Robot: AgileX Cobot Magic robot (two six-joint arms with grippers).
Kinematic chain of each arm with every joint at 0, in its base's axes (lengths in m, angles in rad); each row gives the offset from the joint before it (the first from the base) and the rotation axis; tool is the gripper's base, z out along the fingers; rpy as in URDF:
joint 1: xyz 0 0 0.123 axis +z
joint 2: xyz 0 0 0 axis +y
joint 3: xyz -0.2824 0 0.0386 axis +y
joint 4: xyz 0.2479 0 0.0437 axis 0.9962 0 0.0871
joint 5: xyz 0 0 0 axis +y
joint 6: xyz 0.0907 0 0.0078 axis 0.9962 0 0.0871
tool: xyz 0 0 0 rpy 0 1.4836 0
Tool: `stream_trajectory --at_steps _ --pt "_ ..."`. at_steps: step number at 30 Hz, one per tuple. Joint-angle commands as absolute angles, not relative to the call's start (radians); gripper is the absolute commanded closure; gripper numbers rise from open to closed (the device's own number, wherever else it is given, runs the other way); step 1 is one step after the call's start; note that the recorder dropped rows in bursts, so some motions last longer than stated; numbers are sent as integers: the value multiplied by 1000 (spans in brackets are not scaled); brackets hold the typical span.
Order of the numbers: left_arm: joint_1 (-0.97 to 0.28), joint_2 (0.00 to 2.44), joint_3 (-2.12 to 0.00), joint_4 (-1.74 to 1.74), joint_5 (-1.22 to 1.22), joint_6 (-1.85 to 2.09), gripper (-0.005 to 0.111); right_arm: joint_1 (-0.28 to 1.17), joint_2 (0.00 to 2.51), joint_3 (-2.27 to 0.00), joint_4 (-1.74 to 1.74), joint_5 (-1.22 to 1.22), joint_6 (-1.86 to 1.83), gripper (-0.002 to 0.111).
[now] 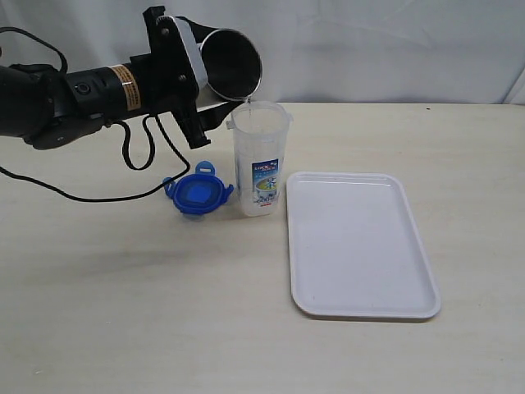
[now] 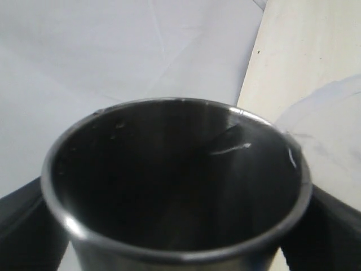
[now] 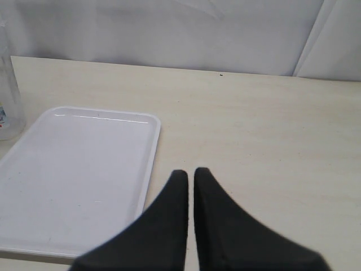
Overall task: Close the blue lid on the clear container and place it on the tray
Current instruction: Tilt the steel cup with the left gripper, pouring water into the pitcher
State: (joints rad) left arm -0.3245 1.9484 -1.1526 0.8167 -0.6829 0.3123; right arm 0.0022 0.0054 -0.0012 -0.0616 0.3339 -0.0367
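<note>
The clear container [image 1: 261, 160] stands upright and open on the table, just left of the white tray [image 1: 361, 246]. The blue lid [image 1: 198, 193] lies flat on the table against the container's left side, flaps spread. My left gripper [image 1: 190, 74] is shut on a steel cup [image 1: 232, 66], which is tipped on its side with its lip over the container's mouth. In the left wrist view the cup [image 2: 175, 186] fills the frame and its inside looks dark. My right gripper [image 3: 189, 172] is shut and empty, hovering beside the tray [image 3: 79, 169]; it is outside the exterior view.
A black cable [image 1: 123, 185] from the left arm loops over the table left of the lid. A white backdrop [image 1: 369, 49] stands behind the table's far edge. The container's edge [image 3: 7, 101] shows beyond the tray in the right wrist view.
</note>
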Motion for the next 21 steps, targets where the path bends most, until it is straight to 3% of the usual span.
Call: stream_trajectory --at_steps 1,21 --pt "-327 1930 -1170 800 -745 345 107 3 0 0 -60 337 -37 104" --pt "-327 1930 -1170 800 -740 429 107 3 0 0 -60 337 -37 104"
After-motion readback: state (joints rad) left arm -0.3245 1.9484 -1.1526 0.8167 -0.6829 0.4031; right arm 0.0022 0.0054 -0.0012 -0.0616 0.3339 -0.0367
